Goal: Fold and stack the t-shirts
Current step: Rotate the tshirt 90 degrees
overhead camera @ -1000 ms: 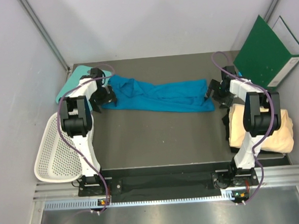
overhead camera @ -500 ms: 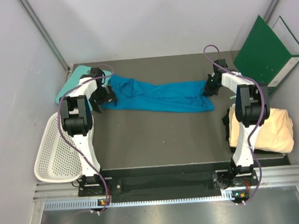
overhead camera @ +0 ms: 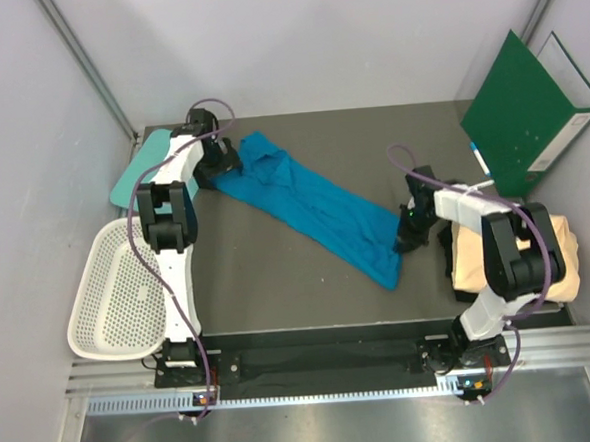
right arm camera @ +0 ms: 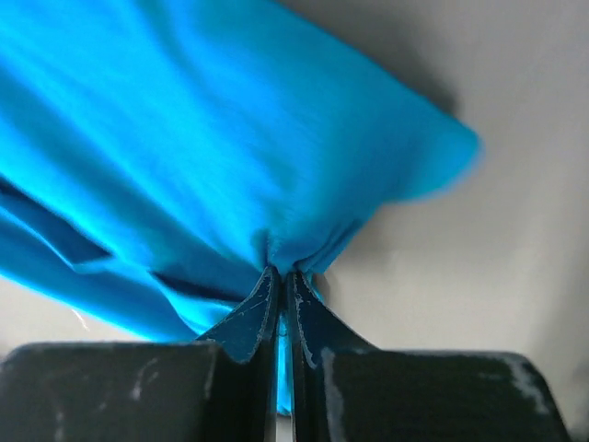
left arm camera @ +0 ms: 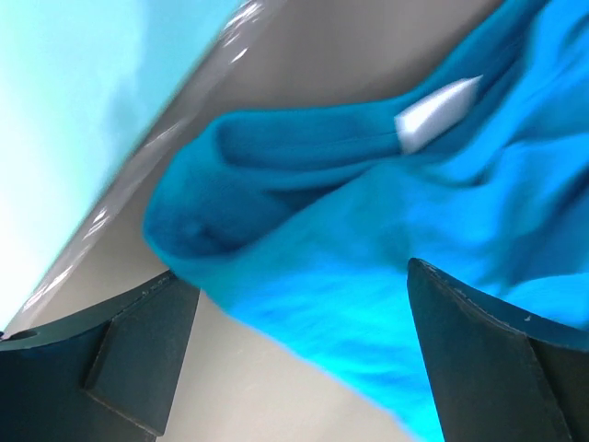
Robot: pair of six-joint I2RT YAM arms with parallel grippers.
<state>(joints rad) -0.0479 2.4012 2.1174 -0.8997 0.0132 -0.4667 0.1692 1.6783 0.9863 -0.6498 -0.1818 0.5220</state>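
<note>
The blue t-shirt [overhead camera: 314,208] lies stretched in a diagonal band from the far left toward the near right. My right gripper [overhead camera: 406,236] is shut on its near-right end, and the right wrist view shows the cloth [right arm camera: 230,138] bunched into the closed fingertips [right arm camera: 283,274]. At the shirt's far-left end my left gripper [overhead camera: 223,161] stands open. Its fingers are wide apart over the collar edge [left arm camera: 304,258], with a white label [left arm camera: 437,112] just beyond. The cream-yellow t-shirt [overhead camera: 553,255] is a folded bundle at the right edge, partly under the right arm.
A teal board [overhead camera: 132,176] lies at the far left, also bright in the left wrist view as the teal board [left arm camera: 64,101]. A white mesh basket [overhead camera: 109,292] hangs off the table's left side. A green binder [overhead camera: 528,107] leans at the far right.
My right gripper closed on the blue shirt's right end and drew it toward the near edge, turning the shirt diagonal. The left gripper moved farther back, still open.
</note>
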